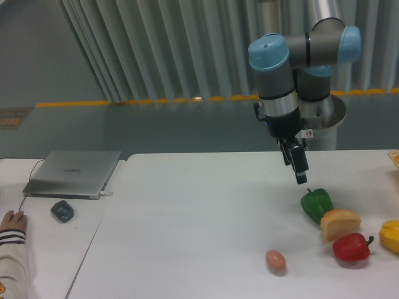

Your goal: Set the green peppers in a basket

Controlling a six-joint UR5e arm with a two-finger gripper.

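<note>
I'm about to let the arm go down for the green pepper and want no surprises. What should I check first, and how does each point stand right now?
1. Green pepper free on the table, not held: ok.
2. Claw above the pepper and slightly to its left, not touching it: ok.
3. Claw open wide enough for the pepper: cannot tell, the fingers appear as one dark shape.
4. Room around the pepper: not ok, the bread roll lies right against its lower right side.
5. Red pepper and egg out of the descent path: ok.
6. Basket to receive the pepper: cannot tell, none is in view.
</note>
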